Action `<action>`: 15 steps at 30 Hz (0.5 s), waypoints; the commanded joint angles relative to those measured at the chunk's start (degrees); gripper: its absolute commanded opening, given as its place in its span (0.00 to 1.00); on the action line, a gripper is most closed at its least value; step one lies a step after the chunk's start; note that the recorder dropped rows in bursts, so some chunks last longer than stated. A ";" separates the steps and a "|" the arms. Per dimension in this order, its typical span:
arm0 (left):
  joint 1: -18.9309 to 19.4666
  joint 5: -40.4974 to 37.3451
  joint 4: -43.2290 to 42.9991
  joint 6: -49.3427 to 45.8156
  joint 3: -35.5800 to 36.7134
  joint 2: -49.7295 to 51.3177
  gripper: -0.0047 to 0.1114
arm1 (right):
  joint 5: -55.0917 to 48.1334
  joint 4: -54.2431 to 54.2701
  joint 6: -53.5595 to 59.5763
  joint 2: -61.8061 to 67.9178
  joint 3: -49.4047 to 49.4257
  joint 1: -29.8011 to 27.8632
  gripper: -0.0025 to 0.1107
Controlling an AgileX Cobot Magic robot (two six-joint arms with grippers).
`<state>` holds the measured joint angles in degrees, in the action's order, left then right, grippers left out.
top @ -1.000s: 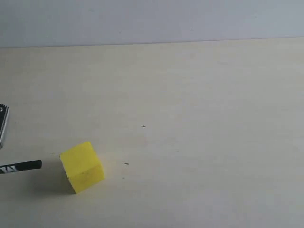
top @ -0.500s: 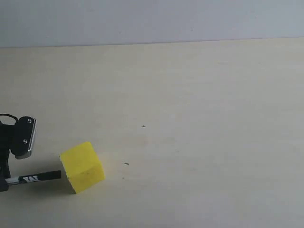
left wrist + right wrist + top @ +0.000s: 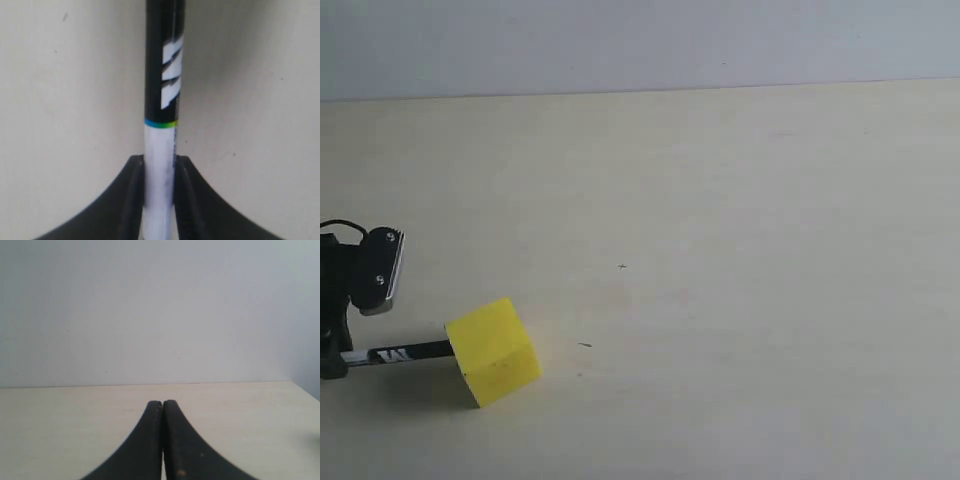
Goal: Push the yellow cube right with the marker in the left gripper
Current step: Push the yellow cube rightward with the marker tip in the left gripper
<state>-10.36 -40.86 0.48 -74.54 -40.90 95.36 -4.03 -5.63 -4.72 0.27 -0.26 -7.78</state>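
The left gripper (image 3: 159, 172) is clamped on the white barrel of the marker (image 3: 405, 352), which lies level with its black end touching the left face of the cube (image 3: 492, 350). The cube sits well short of the far edge of the tabletop (image 3: 740, 200). A dark speck (image 3: 583, 345) lies near its right side.

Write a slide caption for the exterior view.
Left pincer holds the marker level, tip against the yellow cube's left face.

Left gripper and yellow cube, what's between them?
Only the marker, gripped by the left gripper, its tip reaching the cube, seen in the exterior view.
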 commanded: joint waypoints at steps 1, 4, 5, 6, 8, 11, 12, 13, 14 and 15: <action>0.79 -3.44 -1.38 -0.10 -0.36 0.04 0.04 | 0.33 -0.10 0.04 -0.27 0.26 0.13 0.02; 1.36 -5.34 -1.38 -0.10 -0.36 0.04 0.04 | 0.33 -0.10 0.04 -0.27 0.26 0.13 0.02; 1.36 -5.84 -1.38 -0.10 -0.36 0.04 0.04 | 0.33 -0.10 0.04 -0.27 0.26 0.13 0.02; 1.21 -6.06 -0.93 -0.10 -0.36 0.04 0.04 | 0.33 -0.10 0.04 -0.27 0.26 0.13 0.02; 0.92 -6.06 -0.48 -0.10 -0.36 0.04 0.04 | 0.33 -0.10 0.04 -0.27 0.26 0.13 0.02; -0.02 -5.41 1.31 -0.10 -0.36 0.04 0.04 | 0.33 -0.10 0.04 -0.27 0.26 0.13 0.02; -0.72 -4.63 1.89 -0.10 -0.36 0.04 0.04 | 0.33 -0.10 0.04 -0.27 0.26 0.13 0.02; -1.63 -3.77 2.01 -0.10 -0.51 0.04 0.04 | 0.33 -0.10 0.04 -0.27 0.26 0.13 0.02; -2.44 -3.30 2.01 -0.10 -0.63 0.04 0.04 | 0.33 -0.10 0.04 -0.27 0.26 0.13 0.02; -3.56 -2.05 2.01 -0.22 -0.63 0.04 0.04 | 0.33 -0.10 0.04 -0.27 0.26 0.13 0.02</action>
<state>-11.57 -45.07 1.23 -74.54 -41.00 95.36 -4.03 -5.63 -4.72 0.27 -0.26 -7.78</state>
